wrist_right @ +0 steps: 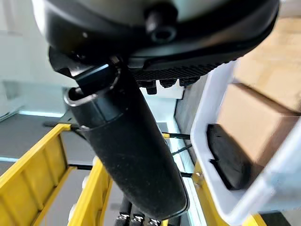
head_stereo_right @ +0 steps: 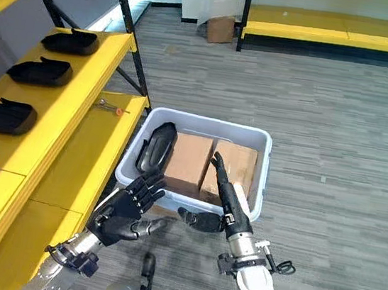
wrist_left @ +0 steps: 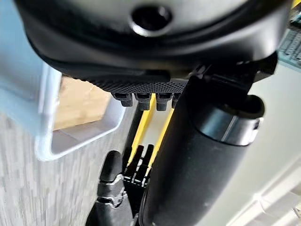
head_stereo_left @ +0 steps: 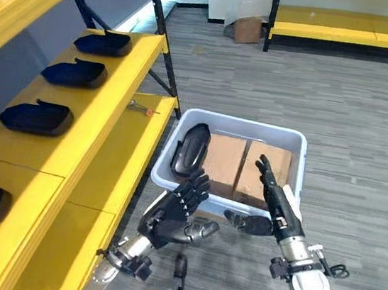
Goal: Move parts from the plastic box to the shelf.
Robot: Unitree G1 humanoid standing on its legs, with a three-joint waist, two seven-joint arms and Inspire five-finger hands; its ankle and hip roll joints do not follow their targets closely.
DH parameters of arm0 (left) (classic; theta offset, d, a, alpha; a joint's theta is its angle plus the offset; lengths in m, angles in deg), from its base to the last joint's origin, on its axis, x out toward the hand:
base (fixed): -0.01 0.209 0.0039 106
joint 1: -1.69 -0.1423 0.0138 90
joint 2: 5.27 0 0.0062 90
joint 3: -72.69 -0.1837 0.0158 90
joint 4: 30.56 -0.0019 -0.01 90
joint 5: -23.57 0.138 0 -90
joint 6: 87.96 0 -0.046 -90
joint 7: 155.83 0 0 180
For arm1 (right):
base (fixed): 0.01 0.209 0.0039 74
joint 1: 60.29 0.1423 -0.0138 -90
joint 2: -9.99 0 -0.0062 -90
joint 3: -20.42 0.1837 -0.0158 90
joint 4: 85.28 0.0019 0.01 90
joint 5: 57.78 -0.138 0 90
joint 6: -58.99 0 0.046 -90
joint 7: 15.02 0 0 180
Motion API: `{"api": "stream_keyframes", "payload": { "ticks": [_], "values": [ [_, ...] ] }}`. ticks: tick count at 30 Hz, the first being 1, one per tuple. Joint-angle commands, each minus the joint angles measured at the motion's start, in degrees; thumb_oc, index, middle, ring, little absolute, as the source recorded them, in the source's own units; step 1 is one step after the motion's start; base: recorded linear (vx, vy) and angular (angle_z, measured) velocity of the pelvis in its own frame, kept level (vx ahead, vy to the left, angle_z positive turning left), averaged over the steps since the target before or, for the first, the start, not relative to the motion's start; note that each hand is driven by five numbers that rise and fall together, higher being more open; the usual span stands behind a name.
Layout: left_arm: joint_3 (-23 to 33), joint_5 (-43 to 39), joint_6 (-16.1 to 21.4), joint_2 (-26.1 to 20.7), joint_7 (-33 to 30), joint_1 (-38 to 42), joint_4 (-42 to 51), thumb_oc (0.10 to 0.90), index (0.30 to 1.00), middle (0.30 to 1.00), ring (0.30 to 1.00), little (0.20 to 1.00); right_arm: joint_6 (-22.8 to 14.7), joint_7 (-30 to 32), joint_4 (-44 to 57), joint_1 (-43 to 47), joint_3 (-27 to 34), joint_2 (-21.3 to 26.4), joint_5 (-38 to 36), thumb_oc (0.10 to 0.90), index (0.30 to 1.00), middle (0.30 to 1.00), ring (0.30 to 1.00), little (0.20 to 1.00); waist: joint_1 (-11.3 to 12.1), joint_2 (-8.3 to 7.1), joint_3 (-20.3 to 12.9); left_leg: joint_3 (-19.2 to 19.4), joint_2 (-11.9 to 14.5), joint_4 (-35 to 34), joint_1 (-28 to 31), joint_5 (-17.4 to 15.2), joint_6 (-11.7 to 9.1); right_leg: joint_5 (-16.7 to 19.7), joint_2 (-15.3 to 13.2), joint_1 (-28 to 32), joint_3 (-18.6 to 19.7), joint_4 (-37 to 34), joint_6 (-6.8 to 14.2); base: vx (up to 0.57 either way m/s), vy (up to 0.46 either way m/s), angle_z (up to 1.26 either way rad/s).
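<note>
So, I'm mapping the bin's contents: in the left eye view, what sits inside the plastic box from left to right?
Black part leaning at the left wall → left cardboard box → right cardboard box, all inside the plastic box.

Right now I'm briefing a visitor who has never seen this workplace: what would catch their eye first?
Probably the pale plastic box on the grey floor, holding two cardboard boxes and one black part leaning against its left wall. Both dark hands hang just in front of it, left hand and right hand, open and holding nothing. On the left, the yellow shelf already carries a row of similar black parts.
</note>
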Motion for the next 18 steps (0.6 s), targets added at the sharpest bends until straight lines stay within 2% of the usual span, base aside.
{"api": "stream_keyframes", "payload": {
  "ticks": [1,4,5,8,11,12,13,15,16,18],
  "values": [
    [2.6,-0.8,6.1,-1.5,0.7,4.3,6.7,0.900,1.000,1.000,1.000,1.000,-6.8,0.4,6.5,3.4,2.1,0.7,0.9,0.900,1.000,1.000,1.000,1.000,-1.2,-1.34,-2.4,1.0,-0.6,-4.2,2.3,5.0,-0.6,4.9,1.3,0.7,-2.4,-3.9,1.5,0.18,0.101,-0.26],
    [2.3,0.1,4.9,-2.0,0.6,5.0,6.4,0.900,1.000,1.000,1.000,1.000,-6.7,2.2,5.9,4.9,1.8,-0.4,4.3,0.900,1.000,1.000,1.000,1.000,0.0,-2.29,-3.1,0.8,-2.0,-4.6,4.9,2.3,1.3,4.8,-0.2,0.0,-4.9,-3.3,2.3,0.34,0.174,-0.11],
    [2.8,0.5,4.0,-2.2,1.3,4.6,6.5,0.900,1.000,1.000,1.000,1.000,-6.0,3.1,5.7,5.9,1.9,-0.5,7.0,0.900,1.000,1.000,1.000,1.000,1.0,-2.69,-3.5,0.4,-2.5,-4.8,5.5,1.7,2.0,4.3,-0.7,-0.4,-5.9,-2.2,2.7,0.29,0.136,0.31],
    [3.3,0.6,3.7,-2.4,3.1,3.9,6.2,0.900,1.000,1.000,1.000,1.000,-5.2,4.4,5.1,6.8,2.2,-0.2,11.0,0.900,1.000,1.000,1.000,1.000,2.0,-3.03,-3.6,0.3,-2.8,-4.0,5.5,1.1,2.9,3.2,-1.0,-1.0,-6.6,1.0,3.0,0.20,0.112,0.18],
    [3.8,-1.2,2.1,-2.6,4.3,3.6,6.1,0.900,1.000,1.000,1.000,1.000,-3.8,5.3,3.1,8.1,2.2,0.5,13.1,0.900,1.000,1.000,1.000,1.000,2.5,-3.12,-3.4,0.0,-3.3,-3.4,5.6,0.3,4.3,3.4,-1.1,-3.3,-6.6,8.9,3.8,0.12,0.082,0.17],
    [4.0,-0.6,2.0,-2.3,4.7,3.7,5.7,0.900,1.000,1.000,1.000,1.000,-3.7,5.8,2.2,8.5,2.1,0.5,13.5,0.900,1.000,1.000,1.000,1.000,2.6,-3.19,-3.2,-0.1,-3.5,-3.4,6.1,0.0,4.8,4.8,-1.3,-5.0,-6.6,12.7,4.6,0.08,-0.003,0.19],
    [3.3,0.7,1.4,-2.2,5.3,5.2,6.2,0.900,1.000,1.000,1.000,1.000,-4.0,6.3,0.0,10.0,2.7,0.6,14.5,0.900,1.000,1.000,1.000,1.000,2.4,-3.26,-2.2,-0.2,-3.6,-2.3,6.5,-0.8,4.8,7.0,-2.6,-9.1,-6.2,12.8,5.5,0.06,-0.023,0.11],
    [2.8,0.0,1.7,-2.6,5.1,6.1,6.5,0.900,1.000,1.000,1.000,1.000,-5.0,6.3,-1.4,11.1,3.0,1.1,14.7,0.900,1.000,1.000,1.000,1.000,2.4,-2.97,-1.4,0.2,-3.2,-2.3,6.7,-0.9,4.4,7.2,-3.8,-10.1,-7.0,9.7,5.6,-0.04,-0.065,0.15],
    [2.6,-0.2,2.5,-3.1,4.1,6.9,6.7,0.900,1.000,1.000,1.000,1.000,-5.5,5.9,-2.0,12.4,3.0,1.4,15.2,0.900,1.000,1.000,1.000,1.000,2.2,-2.70,-0.2,0.5,-2.6,-2.8,7.4,-0.9,4.0,10.3,-5.4,-11.6,-7.2,6.1,6.3,-0.08,-0.093,0.14],
    [2.3,0.3,3.3,-3.4,2.4,7.3,7.1,0.900,1.000,1.000,1.000,1.000,-4.8,5.7,-1.8,13.3,2.6,1.4,15.7,0.900,1.000,1.000,1.000,1.000,1.8,-2.69,0.9,0.5,-1.9,-3.8,8.6,-1.2,3.7,12.6,-5.7,-13.2,-6.1,3.4,7.1,-0.03,-0.110,-0.19]
  ]
}}
